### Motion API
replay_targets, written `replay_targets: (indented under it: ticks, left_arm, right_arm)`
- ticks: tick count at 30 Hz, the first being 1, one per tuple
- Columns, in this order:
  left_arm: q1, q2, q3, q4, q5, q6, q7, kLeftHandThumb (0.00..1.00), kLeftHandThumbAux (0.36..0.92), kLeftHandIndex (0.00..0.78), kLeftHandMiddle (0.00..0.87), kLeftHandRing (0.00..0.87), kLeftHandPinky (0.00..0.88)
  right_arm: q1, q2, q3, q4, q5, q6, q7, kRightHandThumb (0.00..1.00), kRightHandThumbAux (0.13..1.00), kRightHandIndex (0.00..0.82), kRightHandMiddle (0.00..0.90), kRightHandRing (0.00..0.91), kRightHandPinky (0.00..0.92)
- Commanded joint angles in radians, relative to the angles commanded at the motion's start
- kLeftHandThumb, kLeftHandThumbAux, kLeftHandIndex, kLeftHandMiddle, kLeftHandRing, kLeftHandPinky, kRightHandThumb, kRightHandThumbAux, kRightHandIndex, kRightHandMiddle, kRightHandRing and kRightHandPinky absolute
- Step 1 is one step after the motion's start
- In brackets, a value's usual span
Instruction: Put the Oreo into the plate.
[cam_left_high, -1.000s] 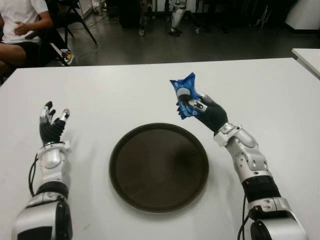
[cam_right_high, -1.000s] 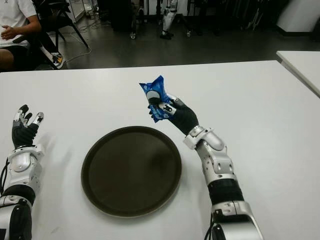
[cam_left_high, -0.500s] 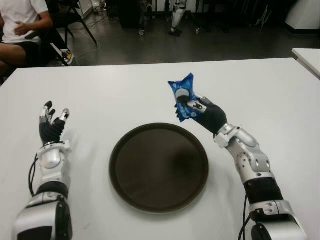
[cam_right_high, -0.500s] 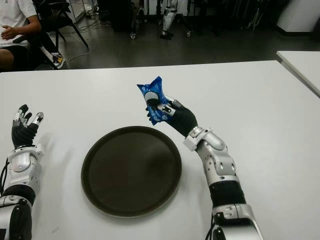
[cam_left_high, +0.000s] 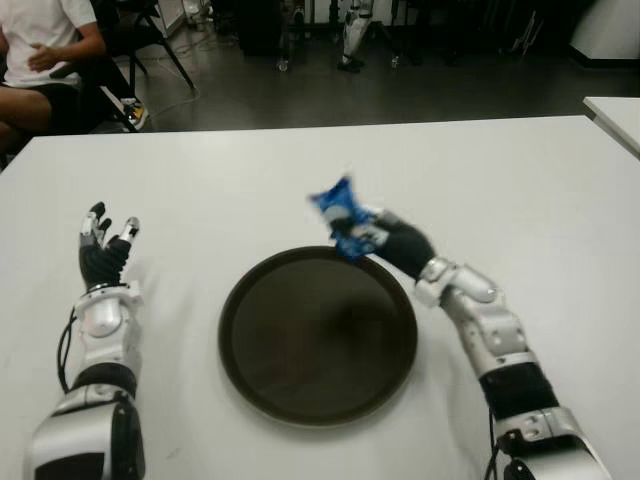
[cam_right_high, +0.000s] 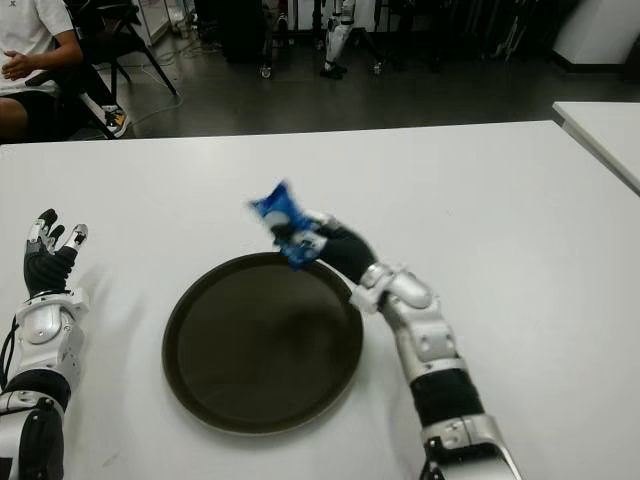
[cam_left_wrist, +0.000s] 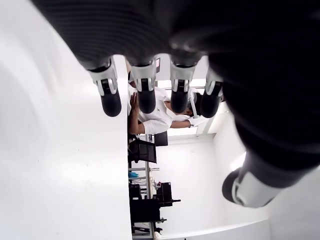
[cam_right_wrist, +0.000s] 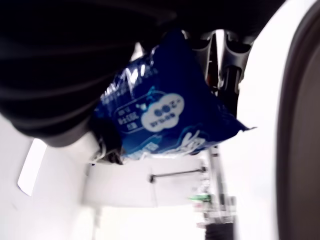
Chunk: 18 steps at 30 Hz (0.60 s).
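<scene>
The blue Oreo pack (cam_left_high: 340, 218) hangs in the air above the far rim of the round dark plate (cam_left_high: 318, 335), gripped by the right hand (cam_left_high: 388, 243), whose fingers (cam_right_wrist: 231, 52) are closed around the wrapper. The plate sits near the middle of the white desk (cam_left_high: 520, 190), toward its near edge. The left hand (cam_left_high: 103, 252) shows by the desk's left edge, well apart from the plate, fingers (cam_left_wrist: 111, 102) spread and holding nothing. A seated person (cam_left_high: 45, 50) is beyond the far left corner.
</scene>
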Motion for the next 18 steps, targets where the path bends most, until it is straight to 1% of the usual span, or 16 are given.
replay_targets:
  ticks: [2,7,9,18]
  left_arm:
    - [0.0,-0.001,-0.001,-0.001,0.0,-0.001,0.002,0.0,0.658,0.0,0.0,0.0,0.0]
    - [-0.001,-0.001,0.0,0.0,-0.001,0.0,0.002,0.0,0.658,0.0,0.0,0.0,0.0]
    - [-0.001,-0.001,-0.001,0.001,-0.001,0.003,0.002,0.0,0.658,0.0,0.0,0.0,0.0]
    - [-0.005,0.001,0.006,0.01,-0.009,0.015,-0.004,0.0,0.656,0.0,0.0,0.0,0.0]
  right_arm:
    - [-0.004,-0.007,0.004,0.002,-0.005,-0.001,0.007,0.71,0.712,0.441,0.849,0.851,0.85]
    - [-0.012,-0.018,0.028,0.016,-0.035,-0.04,0.026,0.709,0.713,0.441,0.845,0.847,0.839]
    - [-0.013,-0.017,0.035,0.017,-0.045,-0.052,0.028,0.709,0.713,0.441,0.837,0.839,0.826]
    - [-0.001,-0.008,0.031,-0.015,-0.033,-0.027,0.017,0.71,0.714,0.442,0.809,0.812,0.798]
